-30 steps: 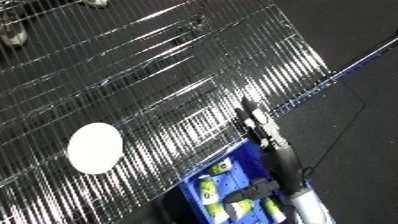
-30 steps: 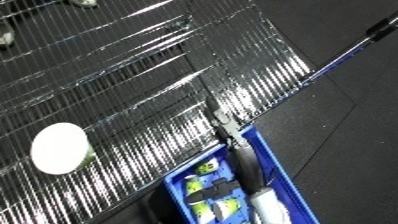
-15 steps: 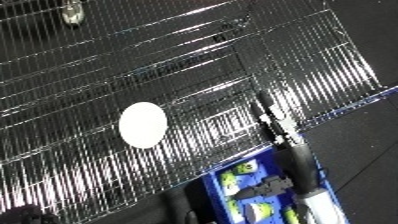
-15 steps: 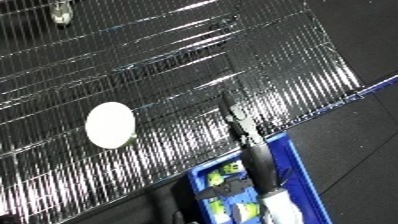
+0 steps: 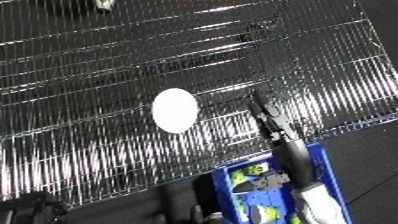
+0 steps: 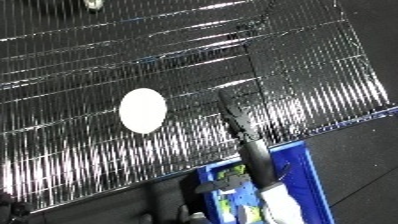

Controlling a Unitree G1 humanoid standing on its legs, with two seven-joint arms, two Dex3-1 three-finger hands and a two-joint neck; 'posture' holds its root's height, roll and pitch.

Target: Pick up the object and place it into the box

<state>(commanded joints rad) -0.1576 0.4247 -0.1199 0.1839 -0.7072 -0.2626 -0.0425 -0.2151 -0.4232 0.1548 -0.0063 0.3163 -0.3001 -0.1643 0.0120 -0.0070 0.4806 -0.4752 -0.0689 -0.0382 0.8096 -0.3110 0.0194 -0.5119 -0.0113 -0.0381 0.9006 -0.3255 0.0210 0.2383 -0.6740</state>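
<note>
Wire shelving [image 5: 107,65] is filling most of both views, its thin bright rods running across a dark background and glinting in streaks. A cup-like object with a white oval top [image 5: 174,110] is standing upright on those rods, roughly in the middle of the shelf and nearer its front edge than its back; it is looking plain, smooth and unmarked, with a soft rounded outline. The right hand [image 6: 233,116] is reaching up over the shelf's front edge, just beside the white object on its right and not touching it. The hand is showing only as a narrow dark shape against the wires, and whether its fingers are spread or curled cannot be told. Its pale forearm [image 5: 322,200] is rising from the lower edge. Below the shelf's front edge, a blue bin [image 6: 300,165] is sitting with yellow-green and white items [image 5: 242,176] inside. The left eye view is showing the bin's right wall nearer the view's right edge; the right eye view is showing more dark floor [image 6: 364,160] to its right. The left hand's fingertips are appearing at the bottom edge of both views, left of the bin.
</note>
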